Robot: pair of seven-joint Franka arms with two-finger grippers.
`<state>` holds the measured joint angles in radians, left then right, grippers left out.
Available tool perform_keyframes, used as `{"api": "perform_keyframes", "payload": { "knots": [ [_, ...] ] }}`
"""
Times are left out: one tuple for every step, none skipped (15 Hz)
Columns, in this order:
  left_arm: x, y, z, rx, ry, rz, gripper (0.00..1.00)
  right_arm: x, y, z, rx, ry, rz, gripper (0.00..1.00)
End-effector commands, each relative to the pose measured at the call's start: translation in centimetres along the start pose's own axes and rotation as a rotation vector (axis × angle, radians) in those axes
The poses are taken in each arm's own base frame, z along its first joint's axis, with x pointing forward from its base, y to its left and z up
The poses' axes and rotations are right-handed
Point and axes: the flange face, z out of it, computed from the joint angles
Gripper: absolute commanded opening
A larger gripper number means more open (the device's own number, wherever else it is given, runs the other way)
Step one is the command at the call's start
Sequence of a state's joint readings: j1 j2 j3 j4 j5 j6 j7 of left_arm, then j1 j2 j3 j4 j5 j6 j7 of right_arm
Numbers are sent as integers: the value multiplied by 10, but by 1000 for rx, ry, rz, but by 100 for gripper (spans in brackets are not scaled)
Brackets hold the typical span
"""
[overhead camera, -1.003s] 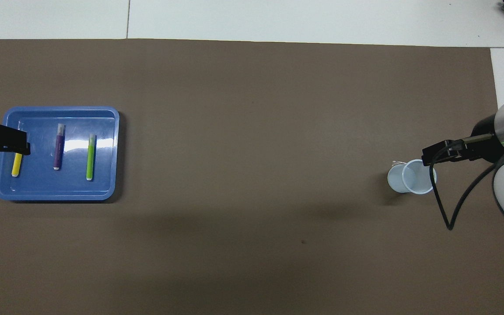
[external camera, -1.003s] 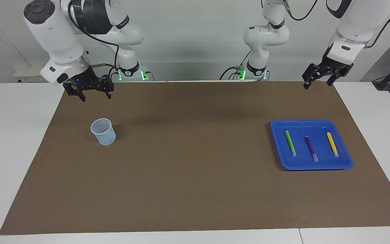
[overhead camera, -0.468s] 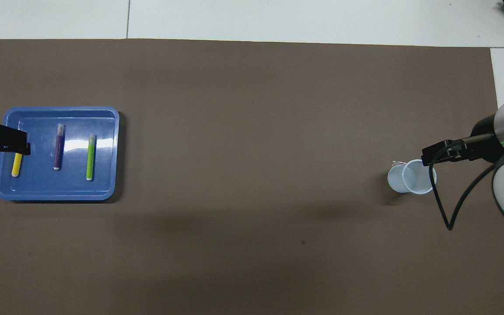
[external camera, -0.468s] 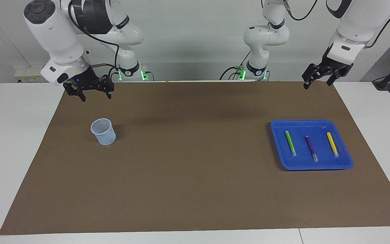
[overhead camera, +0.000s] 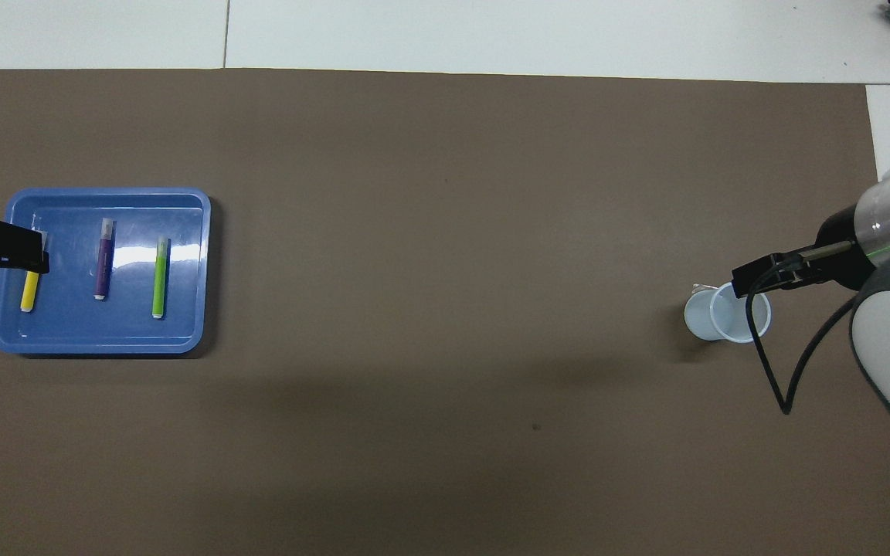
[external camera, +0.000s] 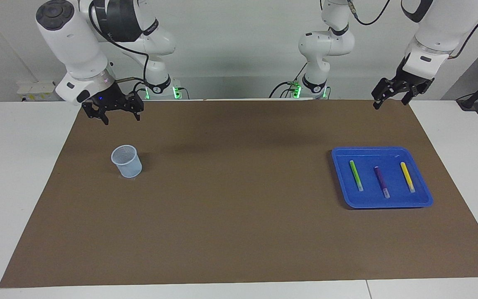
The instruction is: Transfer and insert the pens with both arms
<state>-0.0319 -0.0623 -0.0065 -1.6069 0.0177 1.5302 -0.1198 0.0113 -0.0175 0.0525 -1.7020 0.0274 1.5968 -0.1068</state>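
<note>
You've got two big white Franka arms w/ rounded glossy shells & black joint bands; the right arm [external camera: 73,45] has a dark grey round cap on its top joint, a silver ring at the wrist, a thin green light line on that ring & a thin black cable looping from the wrist (hangs as a loop in the overhead view). The left arm [external camera: 430,29] is same white build, black cable trailing off its upper link, grey slot on the wrist flange. Each ends in a small black two-finger gripper, right gripper [external camera: 115,118] & left gripper [external camera: 390,101], and both bases show green lights w/ black cables plugged in.
</note>
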Motion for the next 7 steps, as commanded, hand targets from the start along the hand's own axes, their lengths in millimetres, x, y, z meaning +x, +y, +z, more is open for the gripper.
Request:
{"api": "perform_keyframes", "payload": {
  "knots": [
    [-4, -3, 3, -2, -25, -15, 100, 2, -8, 7, 84, 65, -24, 100],
    [-5, -3, 2, -2, -25, -15, 100, 1, -10, 13, 89, 73, -19, 100],
    [-5, -2, 3, -2, -25, -13, 100, -2, -17, 16, 90, 75, -28, 100],
    [-6, -1, 4, -1, -29, -12, 100, -4, -25, 22, 93, 66, -26, 100],
    [-6, 0, 4, -1, -29, -10, 100, -8, -26, 25, 97, 62, 18, 100],
    [-6, 0, 4, -1, -31, -9, 100, -7, -36, 29, 96, 80, 51, 100],
    [-7, 3, 4, -3, -29, -4, 100, -2, -60, 32, 94, 111, 39, 100]
  ]
}}
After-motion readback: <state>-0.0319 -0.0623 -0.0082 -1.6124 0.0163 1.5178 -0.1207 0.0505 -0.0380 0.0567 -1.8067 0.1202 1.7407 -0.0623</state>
